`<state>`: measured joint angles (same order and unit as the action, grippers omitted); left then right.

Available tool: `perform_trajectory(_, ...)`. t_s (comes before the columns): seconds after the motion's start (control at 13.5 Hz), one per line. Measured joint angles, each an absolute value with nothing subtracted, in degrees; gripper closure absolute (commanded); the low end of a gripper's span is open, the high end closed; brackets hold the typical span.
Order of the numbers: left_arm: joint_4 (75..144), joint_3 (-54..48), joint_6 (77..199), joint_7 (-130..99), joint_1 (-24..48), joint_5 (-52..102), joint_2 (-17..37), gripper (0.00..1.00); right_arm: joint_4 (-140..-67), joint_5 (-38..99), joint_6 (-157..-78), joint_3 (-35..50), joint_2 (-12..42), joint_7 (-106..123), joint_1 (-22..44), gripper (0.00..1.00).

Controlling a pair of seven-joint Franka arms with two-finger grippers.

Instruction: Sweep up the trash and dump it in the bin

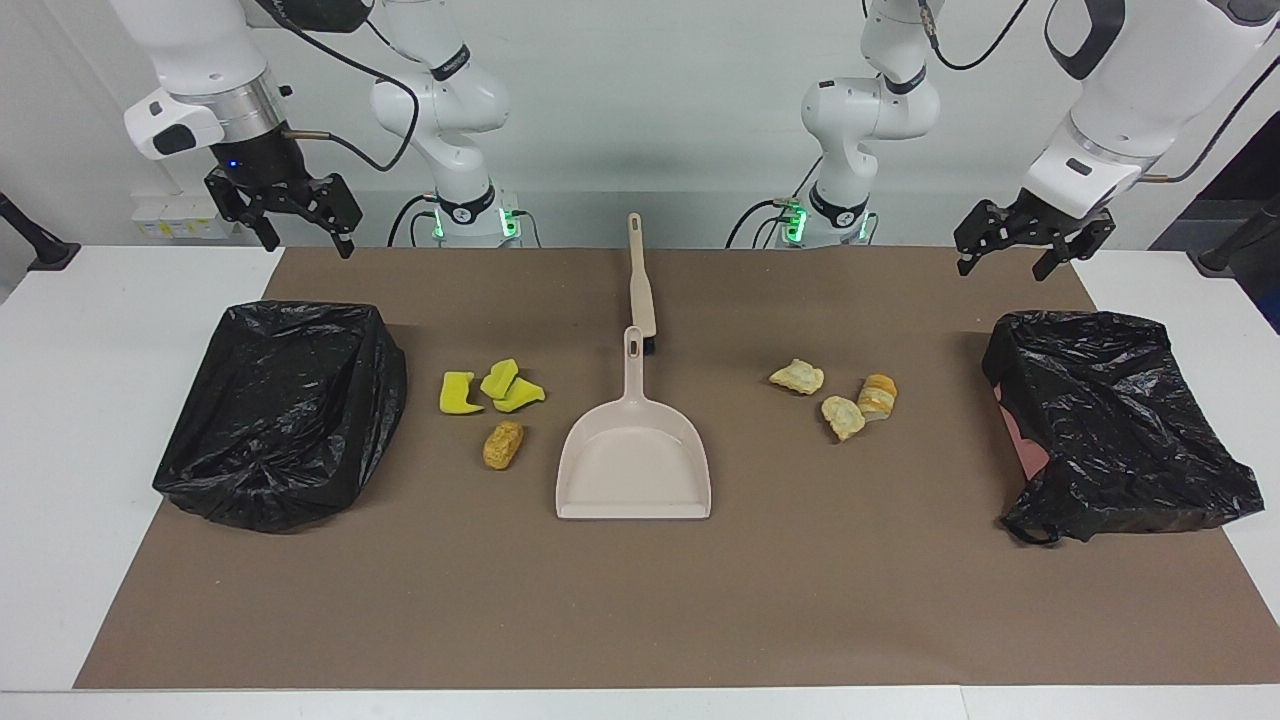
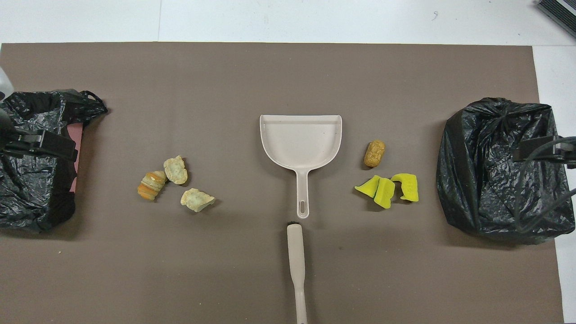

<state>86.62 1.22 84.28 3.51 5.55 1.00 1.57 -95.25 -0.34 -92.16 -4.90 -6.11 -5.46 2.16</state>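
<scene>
The brush (image 1: pixel 641 285) lies at the tabletop's middle, long axis pointing twelve to six, toward the pan (image 1: pixel 634 450). Trash (image 1: pixel 490 395) sits at nine and three o'clock of the pan. Both grippers, left (image 1: pixel 1030 252) and right (image 1: pixel 297 225), hang with fingers open and empty, equally distant.

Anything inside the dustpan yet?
No. The dustpan is bare in both views, and nothing covers it. All seven scraps lie on the mat beside it.

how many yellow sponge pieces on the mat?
3. They lie bunched toward the right arm's end, between the dustpan and a black bin bag: one closest to the bag, one, one closest to the dustpan. None seems hidden.
</scene>
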Motion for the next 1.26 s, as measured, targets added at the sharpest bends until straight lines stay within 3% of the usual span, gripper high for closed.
perform_trajectory(0.59, 88.4, 1.2, 84.6, 3.5, 5.6, 1.2, 0.7, 0.0, -95.3, -0.3, -92.2, -4.9, -6.1, -5.5, 2.8, 0.0)
perform_trajectory(0.89, 95.6, -0.1, 87.8, 3.5, 6.0, 1.7, -2.1, 0.0, -95.3, -0.3, -92.2, -4.9, -6.1, -5.5, 2.8, 0.0)
perform_trajectory(1.26, 105.1, -0.6, 94.1, -0.6, 14.2, 2.3, -4.9, 0.0, -95.3, -0.3, -92.2, -4.9, -6.1, -5.5, 2.8, 0.0)
